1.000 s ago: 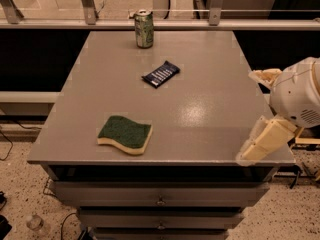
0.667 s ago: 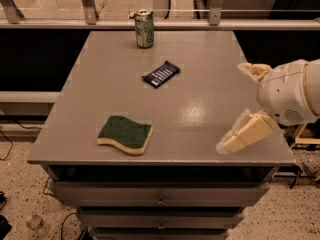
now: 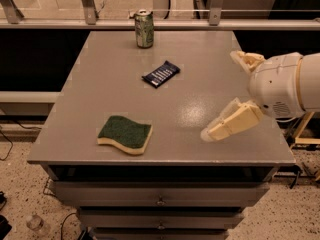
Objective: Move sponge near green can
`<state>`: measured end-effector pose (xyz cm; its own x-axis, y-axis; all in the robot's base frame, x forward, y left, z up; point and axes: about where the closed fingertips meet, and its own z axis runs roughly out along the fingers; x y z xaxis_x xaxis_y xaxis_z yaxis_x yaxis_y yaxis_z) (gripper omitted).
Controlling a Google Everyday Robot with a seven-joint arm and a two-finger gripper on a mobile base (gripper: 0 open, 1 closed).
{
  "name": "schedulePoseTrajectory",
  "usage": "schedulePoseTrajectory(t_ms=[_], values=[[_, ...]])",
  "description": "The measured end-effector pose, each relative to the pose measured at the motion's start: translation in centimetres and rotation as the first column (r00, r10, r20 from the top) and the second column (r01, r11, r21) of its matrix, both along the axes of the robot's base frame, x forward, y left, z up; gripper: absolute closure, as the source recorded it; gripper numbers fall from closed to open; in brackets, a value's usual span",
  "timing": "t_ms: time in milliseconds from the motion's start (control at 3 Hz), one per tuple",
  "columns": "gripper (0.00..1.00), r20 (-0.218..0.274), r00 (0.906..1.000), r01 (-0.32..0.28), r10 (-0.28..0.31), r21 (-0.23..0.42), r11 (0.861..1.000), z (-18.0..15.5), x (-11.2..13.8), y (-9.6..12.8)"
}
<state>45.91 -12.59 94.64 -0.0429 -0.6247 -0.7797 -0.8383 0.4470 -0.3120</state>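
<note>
The gripper [image 3: 220, 95], over the table's [image 3: 115, 64] right side, is cut off at the right edge past its wrist; the arm is unseen. The can's [image 3: 144, 29] markings and the bar's [image 3: 161, 74] print are too small to read. The bottom drawers [image 3: 160, 219] are cropped.

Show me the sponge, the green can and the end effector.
sponge [image 3: 125, 133], camera view, green top.
green can [image 3: 144, 31], camera view, its side.
end effector [image 3: 220, 95], camera view, midway between open fingertips, right of the sponge.
</note>
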Motion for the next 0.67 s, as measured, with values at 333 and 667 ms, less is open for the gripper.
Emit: schedulePoseTrajectory(t_ms=[333,667], values=[[0.0,-0.01,0.9999,-0.005,0.006,0.055,0.998,-0.4,-0.3,1.5],[0.0,-0.04,0.9989,-0.018,0.023,0.14,0.99,-1.1,-1.1,4.0]])
